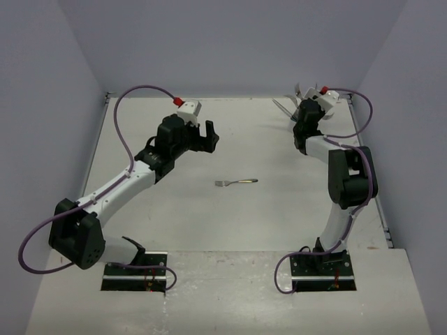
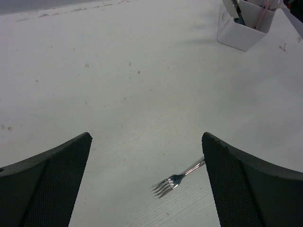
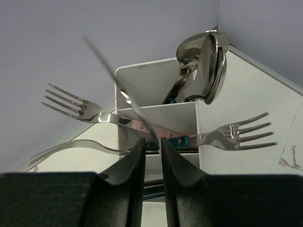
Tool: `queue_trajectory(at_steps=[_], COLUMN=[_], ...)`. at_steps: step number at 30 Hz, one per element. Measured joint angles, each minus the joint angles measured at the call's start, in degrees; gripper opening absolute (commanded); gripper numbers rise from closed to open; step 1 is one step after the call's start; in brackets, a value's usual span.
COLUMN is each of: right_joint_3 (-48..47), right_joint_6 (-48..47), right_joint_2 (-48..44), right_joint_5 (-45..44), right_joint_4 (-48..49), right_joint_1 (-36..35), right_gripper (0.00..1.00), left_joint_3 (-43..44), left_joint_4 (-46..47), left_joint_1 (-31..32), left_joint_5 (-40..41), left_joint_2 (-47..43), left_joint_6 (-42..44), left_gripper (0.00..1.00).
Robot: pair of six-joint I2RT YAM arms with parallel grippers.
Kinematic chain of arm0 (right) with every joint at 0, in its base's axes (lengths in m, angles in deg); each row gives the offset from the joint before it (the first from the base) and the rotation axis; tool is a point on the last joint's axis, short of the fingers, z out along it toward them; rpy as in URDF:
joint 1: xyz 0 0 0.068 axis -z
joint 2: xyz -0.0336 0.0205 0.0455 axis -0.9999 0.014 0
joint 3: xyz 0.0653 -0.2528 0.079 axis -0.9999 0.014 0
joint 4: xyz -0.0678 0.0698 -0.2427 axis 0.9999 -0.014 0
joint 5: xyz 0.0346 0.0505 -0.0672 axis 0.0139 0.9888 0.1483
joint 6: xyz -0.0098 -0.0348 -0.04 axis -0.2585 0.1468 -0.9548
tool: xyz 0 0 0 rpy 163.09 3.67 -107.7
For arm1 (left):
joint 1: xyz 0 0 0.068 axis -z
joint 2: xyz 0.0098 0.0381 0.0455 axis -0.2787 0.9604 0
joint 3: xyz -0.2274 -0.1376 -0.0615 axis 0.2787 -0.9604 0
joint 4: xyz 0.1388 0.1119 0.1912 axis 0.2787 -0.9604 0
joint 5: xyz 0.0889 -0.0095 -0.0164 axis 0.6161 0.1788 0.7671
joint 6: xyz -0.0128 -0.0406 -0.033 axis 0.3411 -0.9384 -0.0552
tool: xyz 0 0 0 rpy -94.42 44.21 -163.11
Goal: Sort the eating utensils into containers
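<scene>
One fork out on the table, the others gathered at the bin

We see the right gripper (image 3: pixel 152 146) at the far right corner, its fingers pressed almost together on a slim utensil (image 3: pixel 124 94) (too blurred for us to tell knife from handle). It is held just above the white bin (image 3: pixel 156 113), and we judge this is so it can drop into a compartment. Spoons (image 3: pixel 208 61) stand heads-up in the far compartment, while forks (image 3: pixel 75 106) lean out sideways over the walls, which suggests to us loose drops rather than careful seating. The lone fork (image 1: pixel 236 183) lies flat mid-table, well apart from the bin, tines to the left. Our left gripper (image 2: pixel 147 142) hangs just far and left of it with fingers spread wide, and we judge it is placed to take that fork next
</scene>
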Motion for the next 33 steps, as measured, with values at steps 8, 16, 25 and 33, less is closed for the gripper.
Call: queue_trajectory(at_steps=[8, 16, 25, 33], right_joint_3=[2.49, 5.68, 8.76, -5.11], right_joint_6=[-3.08, -7.06, -17.86, -41.38], right_joint_2=[0.00, -1.29, -16.35, -16.48], right_joint_5=[-0.87, 2.36, 29.18, 54.95], right_joint_4=[4.09, 8.17, -0.33, -40.68], right_joint_1=[-1.03, -2.89, -5.03, -15.23], right_gripper=[0.33, 0.60, 0.99, 0.99], left_joint_3=[-0.57, -0.94, -4.02, -7.41], left_joint_4=[-0.92, -1.77, -2.38, -6.84], left_joint_1=[-0.26, -0.37, -0.37, -0.42], left_joint_5=[1.16, 1.31, 0.74, 4.79], left_joint_2=[-1.57, -2.54, -3.37, -6.49], left_joint_6=[0.02, 0.02, -1.07, -4.39], left_gripper=[1.00, 1.00, 1.00, 1.00])
